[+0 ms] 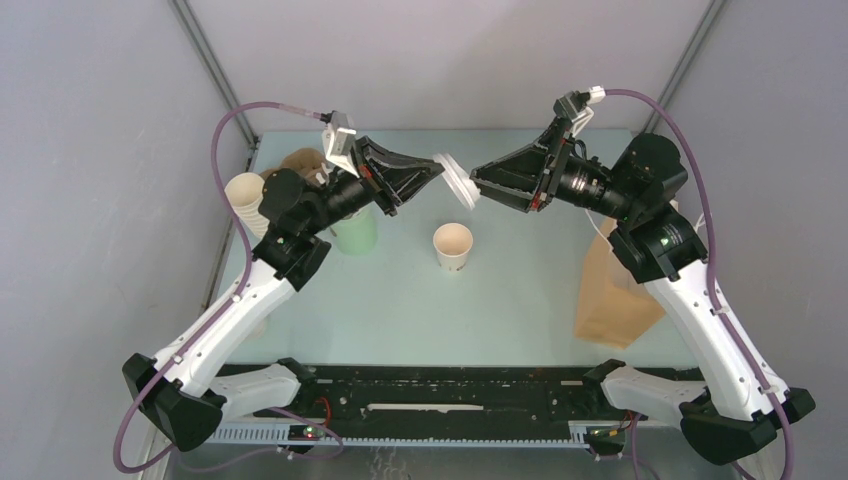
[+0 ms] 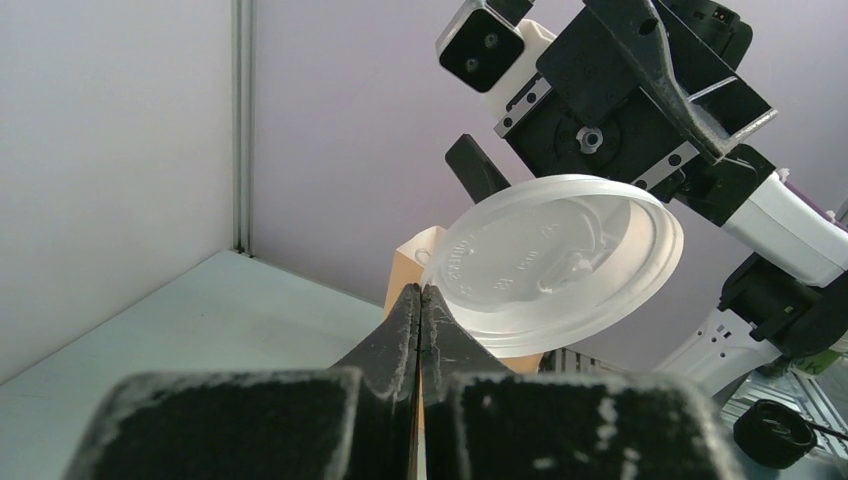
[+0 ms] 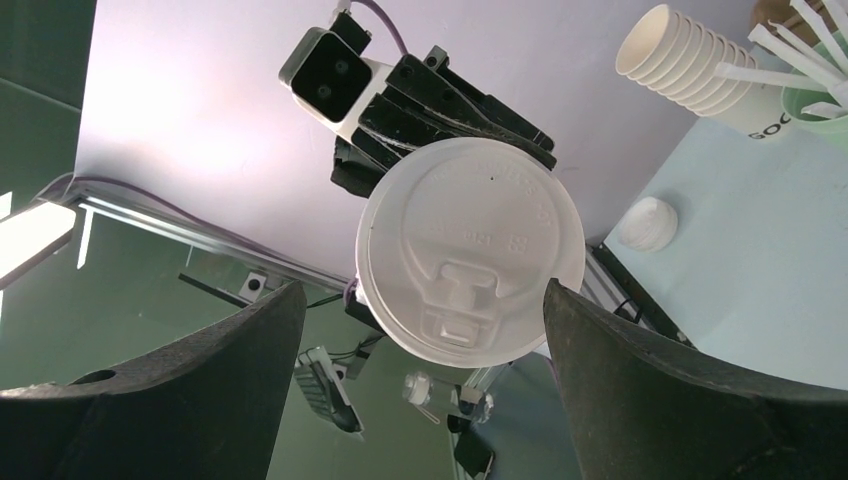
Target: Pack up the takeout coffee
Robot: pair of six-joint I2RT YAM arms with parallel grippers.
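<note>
Lid handover judged in hand: left gripper (image 2: 420, 297) pinches the white lid (image 2: 560, 262) by its rim, aloft, right gripper (image 1: 482, 182) spread facing it, open paper cup (image 1: 453, 247) standing on the table (image 1: 520, 295) below — next, right should clamp before left releases.

From my station I saw a pale green table (image 1: 520, 310) with a brown paper bag (image 1: 612, 295) at its right side. Near the far left corner was a stack of cream paper cups (image 1: 245, 200), just beside a green cup (image 1: 355, 235) holding white sticks (image 3: 790, 45). Something brown (image 1: 300, 160) sat behind them; I could not tell what. A small white pile (image 3: 647, 222) lay on the table near the stack
</note>
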